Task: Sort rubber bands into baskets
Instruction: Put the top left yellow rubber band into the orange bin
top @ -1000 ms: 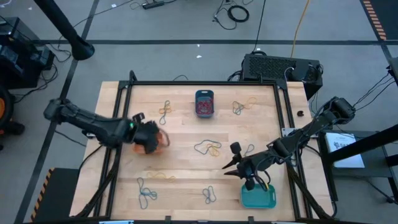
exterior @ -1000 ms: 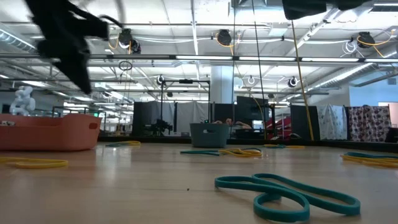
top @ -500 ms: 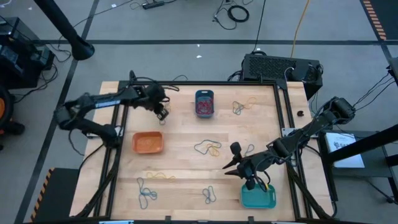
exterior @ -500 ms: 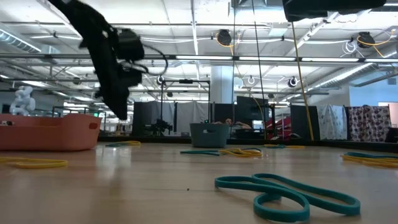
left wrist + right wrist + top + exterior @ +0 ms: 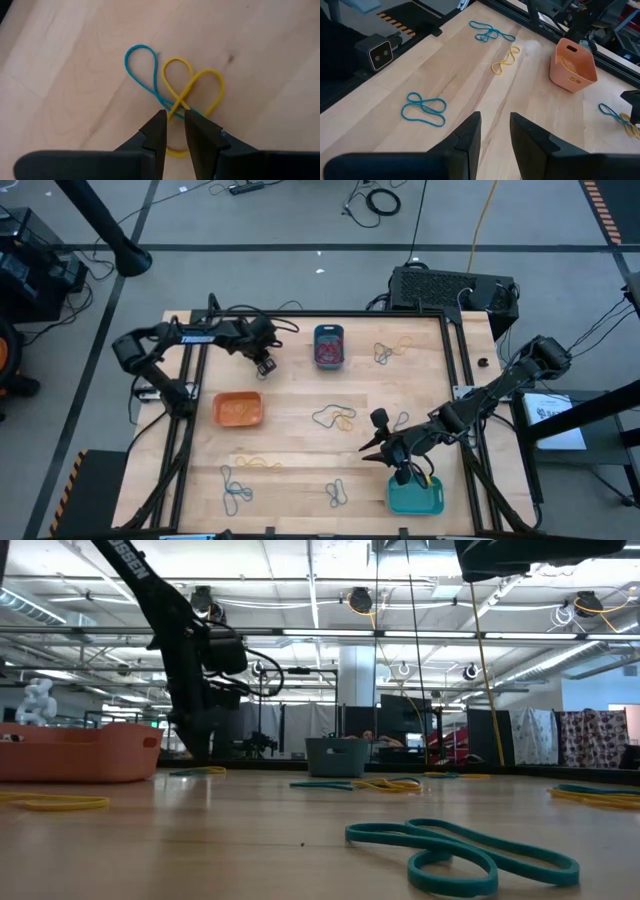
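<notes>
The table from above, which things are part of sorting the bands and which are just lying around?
Part of the job: rubber bands, orange basket, dark blue basket, turquoise basket.

Just lying about: black box, floor cables, papers.

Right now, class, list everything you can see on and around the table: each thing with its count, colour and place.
Baskets: three; orange basket left, dark teal basket at the far edge, turquoise basket near right.
Rubber bands: several blue and yellow tangles scattered on the wooden table; one blue-yellow pair under the left gripper.
Black box: one, behind the table.
Left gripper: far left, open over that pair.
Right gripper: open above the turquoise basket.
</notes>
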Action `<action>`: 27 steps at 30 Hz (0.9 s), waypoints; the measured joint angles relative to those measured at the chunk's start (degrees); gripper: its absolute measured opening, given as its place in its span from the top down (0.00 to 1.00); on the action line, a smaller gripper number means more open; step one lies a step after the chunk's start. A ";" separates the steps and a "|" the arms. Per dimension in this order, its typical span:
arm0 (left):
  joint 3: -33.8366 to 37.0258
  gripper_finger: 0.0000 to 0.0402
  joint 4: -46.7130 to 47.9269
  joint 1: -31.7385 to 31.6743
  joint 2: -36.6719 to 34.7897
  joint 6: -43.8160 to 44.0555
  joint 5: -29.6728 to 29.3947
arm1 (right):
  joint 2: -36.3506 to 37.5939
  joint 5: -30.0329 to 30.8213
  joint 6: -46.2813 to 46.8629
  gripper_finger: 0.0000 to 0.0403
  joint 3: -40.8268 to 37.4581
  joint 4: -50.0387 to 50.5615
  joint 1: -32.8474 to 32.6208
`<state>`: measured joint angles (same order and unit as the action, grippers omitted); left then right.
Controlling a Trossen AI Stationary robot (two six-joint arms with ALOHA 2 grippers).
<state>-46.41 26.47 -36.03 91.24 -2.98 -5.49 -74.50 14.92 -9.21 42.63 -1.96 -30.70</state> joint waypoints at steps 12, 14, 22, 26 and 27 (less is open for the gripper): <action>-0.02 0.81 -0.45 0.00 1.16 -0.87 -1.03 | 0.00 0.00 -0.16 0.76 0.00 0.05 0.00; -0.02 0.81 -0.36 0.00 1.16 -0.85 -1.06 | 0.00 0.00 -0.24 0.76 0.00 0.05 0.00; -0.02 0.81 0.12 -1.92 1.25 1.00 -1.44 | 0.00 0.00 -0.24 0.76 0.00 0.05 0.00; -0.02 0.81 0.75 -3.30 1.42 1.16 1.70 | 0.00 0.00 -0.24 0.76 0.00 0.05 0.00; -0.02 0.81 1.03 -3.52 1.42 1.16 2.90 | 0.00 0.00 -0.24 0.76 0.00 0.05 0.00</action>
<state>-46.44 27.50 -39.55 92.66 -1.83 -2.59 -74.50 14.92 -9.45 42.63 -1.91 -30.70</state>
